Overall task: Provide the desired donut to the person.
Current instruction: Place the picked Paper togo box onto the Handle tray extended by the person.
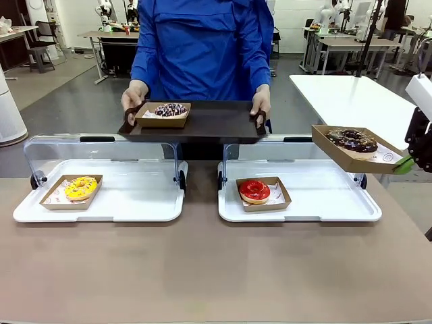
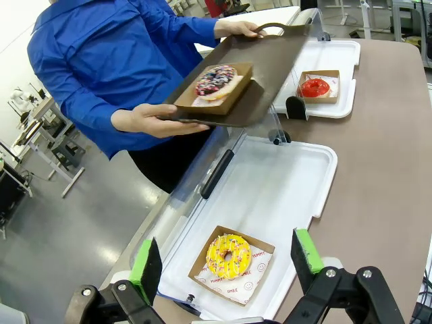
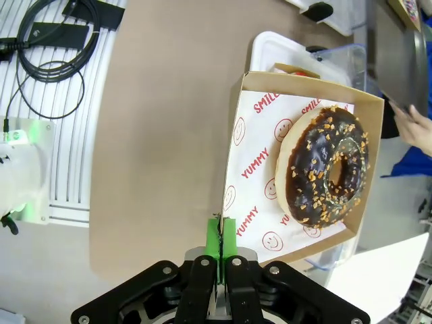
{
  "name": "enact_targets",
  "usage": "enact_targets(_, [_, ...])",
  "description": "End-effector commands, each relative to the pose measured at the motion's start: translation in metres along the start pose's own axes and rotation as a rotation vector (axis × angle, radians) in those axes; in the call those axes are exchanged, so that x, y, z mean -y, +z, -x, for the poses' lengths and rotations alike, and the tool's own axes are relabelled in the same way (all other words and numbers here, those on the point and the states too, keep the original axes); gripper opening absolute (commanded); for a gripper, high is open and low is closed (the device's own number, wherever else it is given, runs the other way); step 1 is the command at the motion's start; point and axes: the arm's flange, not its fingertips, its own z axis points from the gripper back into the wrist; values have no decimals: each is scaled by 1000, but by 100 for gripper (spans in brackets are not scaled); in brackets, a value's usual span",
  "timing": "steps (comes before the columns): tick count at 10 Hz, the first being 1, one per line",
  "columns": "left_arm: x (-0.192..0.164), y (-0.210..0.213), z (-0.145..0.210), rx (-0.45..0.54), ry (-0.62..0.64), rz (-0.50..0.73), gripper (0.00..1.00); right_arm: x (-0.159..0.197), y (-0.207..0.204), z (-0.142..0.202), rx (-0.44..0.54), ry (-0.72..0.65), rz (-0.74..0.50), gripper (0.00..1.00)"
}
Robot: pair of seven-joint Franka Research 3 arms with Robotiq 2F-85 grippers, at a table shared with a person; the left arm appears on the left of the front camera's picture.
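My right gripper (image 1: 407, 164) pinches one edge of the carton (image 1: 351, 158) carrying the chocolate donut (image 1: 352, 140), aloft at frame right. It could sag or slip, bite depth unclear, short of the person's tray (image 1: 202, 125). Left gripper (image 2: 226, 255) hangs spread, empty.

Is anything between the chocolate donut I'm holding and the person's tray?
Nothing visible blocks it. The box with the chocolate donut, pinched by the right gripper, hangs right of the tray, whose right half is bare. A raised clear lid stands below that path; probably stay above it.
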Motion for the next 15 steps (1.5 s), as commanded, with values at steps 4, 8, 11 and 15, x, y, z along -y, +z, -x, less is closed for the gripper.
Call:
enact_targets(4, [0, 0, 0, 11, 0, -4, 100, -2, 0, 3, -24, -3, -10, 0])
enact_targets(8, [0, 0, 0, 11, 0, -4, 100, -2, 0, 3, -24, -3, -10, 0])
enact_targets(11, [0, 0, 0, 11, 0, -4, 100, -2, 0, 3, -24, -3, -10, 0])
enact_targets(15, [0, 0, 0, 11, 0, -4, 100, -2, 0, 3, -24, -3, -10, 0])
